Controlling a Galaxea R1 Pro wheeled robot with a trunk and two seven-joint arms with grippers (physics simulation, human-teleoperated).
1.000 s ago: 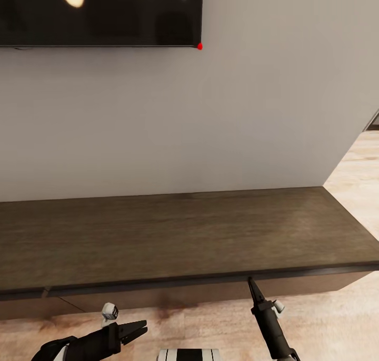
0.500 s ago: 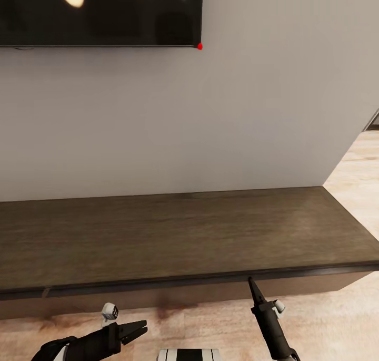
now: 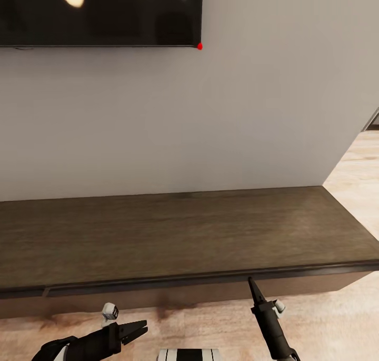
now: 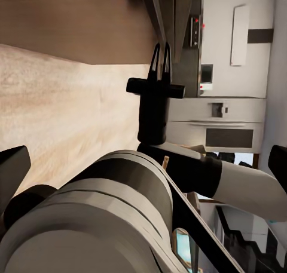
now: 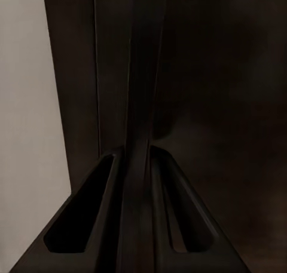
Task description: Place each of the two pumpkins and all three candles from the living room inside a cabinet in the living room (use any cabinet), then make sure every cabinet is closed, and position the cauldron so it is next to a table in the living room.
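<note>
Close to me, my left gripper point(image 3: 138, 331) hangs low over the pale wood floor point(image 3: 210, 324). Its two black fingers are wide apart and hold nothing. It points across toward my other arm.

My right gripper point(image 3: 250, 283) reaches up and forward. Its fingers are slightly apart, closed on the edge of the drawer front. The tip sits right at the top edge of the drawer front, just under the lip of the cabinet point(image 3: 184, 234). In my left wrist view I see those same thin fingers point(image 4: 160, 61) poking up at the dark edge of the cabinet. In my right wrist view the fingers point(image 5: 140, 165) are dark against the dark wood, with its edge between them.

The cabinet is long, low and dark brown. Its drawer fronts look shut. Its flat top is bare.

Behind it stands a plain pale wall point(image 3: 237, 113). High up on the wall hangs a black screen point(image 3: 100, 13) with a small red dot point(image 3: 199, 46) at its corner.
</note>
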